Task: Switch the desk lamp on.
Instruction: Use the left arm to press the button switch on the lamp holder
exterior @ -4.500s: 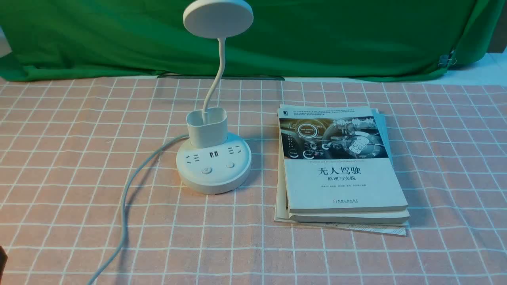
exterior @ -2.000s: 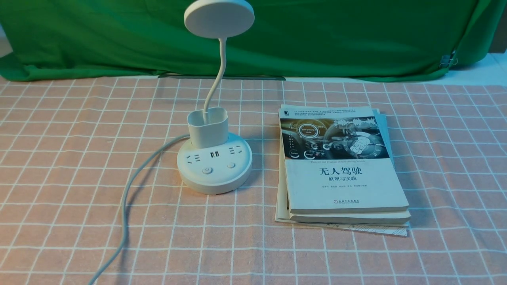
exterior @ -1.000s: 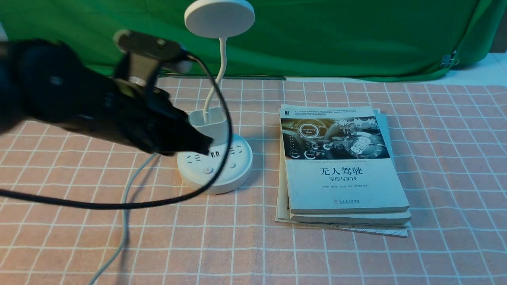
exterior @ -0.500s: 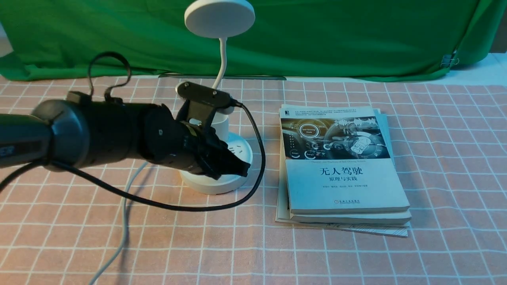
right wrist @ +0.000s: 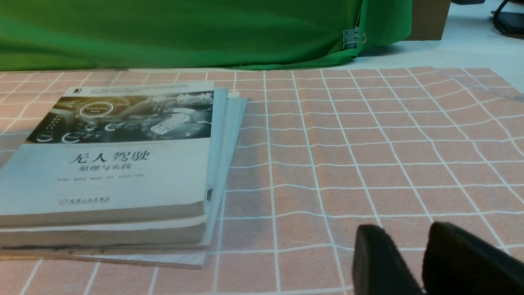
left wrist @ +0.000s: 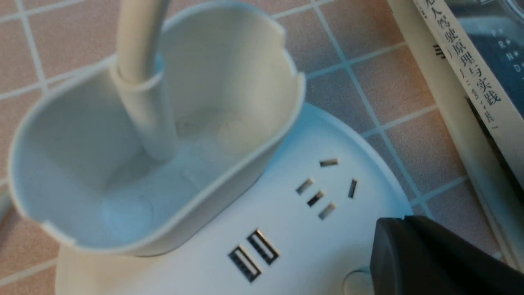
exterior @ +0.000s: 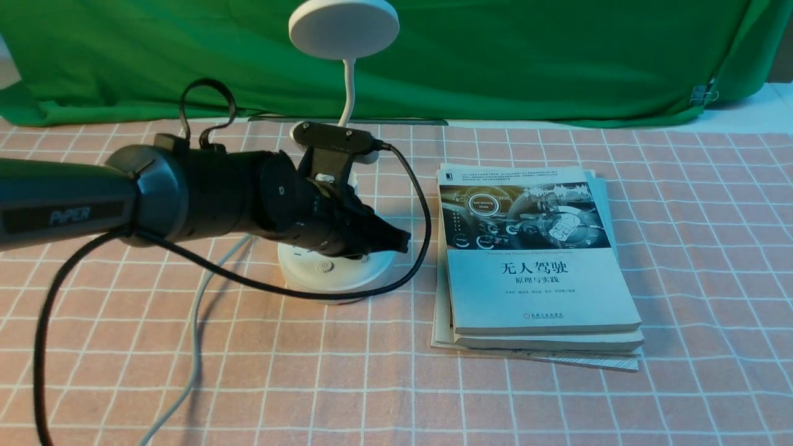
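Observation:
The white desk lamp stands at the table's middle: disc head up high with no glow, thin neck, cup holder, round base with sockets. The left button shows; the right button is half hidden under my left gripper. The white cord runs toward the front left. My left gripper is shut and empty, its tip just above the right part of the base by that button. My right gripper hangs low over the cloth, jaws slightly apart and empty, to the right of the books.
A stack of books lies just right of the lamp base, also in the left wrist view and the right wrist view. A pink checked cloth covers the table. A green backdrop hangs behind. The left arm's black cable loops in front of the base.
My left arm came in from the left, dropped over the lamp base and moved right. Its shut tip now sits over the base's right side. The lamp has not moved.

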